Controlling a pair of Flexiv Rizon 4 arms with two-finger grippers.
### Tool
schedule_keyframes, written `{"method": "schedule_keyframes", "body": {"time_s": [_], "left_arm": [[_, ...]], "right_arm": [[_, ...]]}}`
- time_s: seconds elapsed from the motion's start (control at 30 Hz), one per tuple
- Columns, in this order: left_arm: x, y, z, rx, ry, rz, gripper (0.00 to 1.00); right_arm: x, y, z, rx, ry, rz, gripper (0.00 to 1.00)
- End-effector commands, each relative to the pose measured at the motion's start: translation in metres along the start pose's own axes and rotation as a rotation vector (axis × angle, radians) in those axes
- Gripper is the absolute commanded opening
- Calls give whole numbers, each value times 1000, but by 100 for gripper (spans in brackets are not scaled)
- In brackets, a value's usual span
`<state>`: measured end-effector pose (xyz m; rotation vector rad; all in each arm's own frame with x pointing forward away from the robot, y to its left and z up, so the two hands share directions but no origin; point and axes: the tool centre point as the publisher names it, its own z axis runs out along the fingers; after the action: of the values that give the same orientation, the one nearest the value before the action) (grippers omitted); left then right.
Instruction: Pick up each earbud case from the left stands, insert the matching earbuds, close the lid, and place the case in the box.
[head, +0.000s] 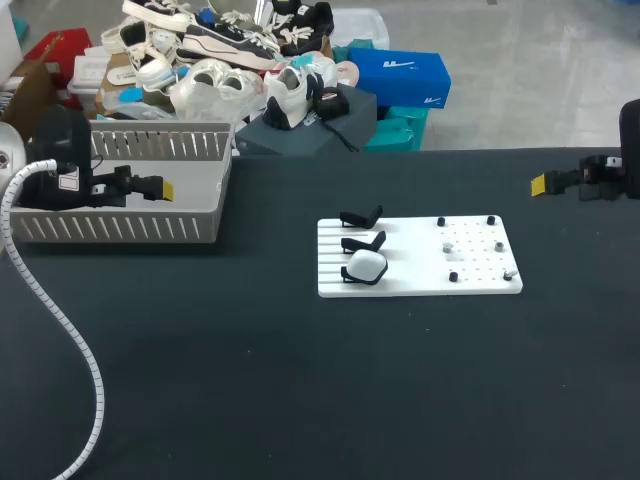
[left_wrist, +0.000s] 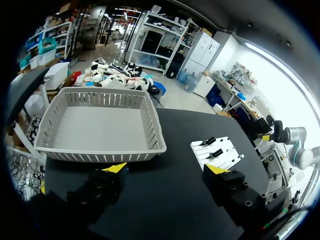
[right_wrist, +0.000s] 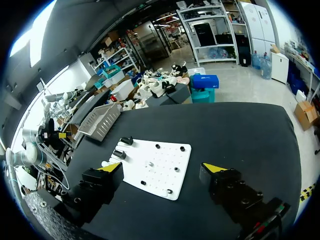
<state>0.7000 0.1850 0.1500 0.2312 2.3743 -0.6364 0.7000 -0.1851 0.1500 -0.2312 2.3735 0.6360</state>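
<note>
A black table runs across the room, and nothing on it lies between the two arms and the work in the middle. At the left sits a grey slotted basket (head: 205, 160), open-topped with nothing in it. A ribbed white hose (head: 62, 312) trails from the left arm over the near corner of the table. A small label (head: 68, 180) shows on that arm's wrist, its print too small to read. The left gripper (left_wrist: 165, 170) hangs raised by the basket, which lies ahead of its yellow tips. Its fingers are spread wide with nothing between them. The right gripper (right_wrist: 162, 169) is off at the right edge of the table, well apart from everything. It too is released and holds nothing. Between the arms lies a flat white board (head: 420, 285). Three black stands (head: 362, 241) stand in a row down its left side, and the two farther ones are bare. The earbud case (head: 366, 266) rests on the nearest stand. It is a small, smooth, rounded white shell, lid shut as far as can be seen, with no marking that can be made out. Small dark and pale pieces (head: 447, 247) dot the board's right half, too small to tell which are earbuds
</note>
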Motion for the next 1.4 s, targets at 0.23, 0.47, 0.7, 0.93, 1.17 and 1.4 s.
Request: {"method": "schedule_keyframes", "body": {"time_s": [0.23,0.47,0.7,0.93,1.17,1.4], "left_arm": [[0,0,0,0,0,0,100],[0,0,0,0,0,0,100],[0,0,0,0,0,0,100],[0,0,0,0,0,0,100],[0,0,0,0,0,0,100],[-5,-1,-7,51,-12,68,100]], "right_arm": [[0,0,0,0,0,0,100],[0,0,0,0,0,0,100],[0,0,0,0,0,0,100],[0,0,0,0,0,0,100],[0,0,0,0,0,0,100],[0,0,0,0,0,0,100]]}}
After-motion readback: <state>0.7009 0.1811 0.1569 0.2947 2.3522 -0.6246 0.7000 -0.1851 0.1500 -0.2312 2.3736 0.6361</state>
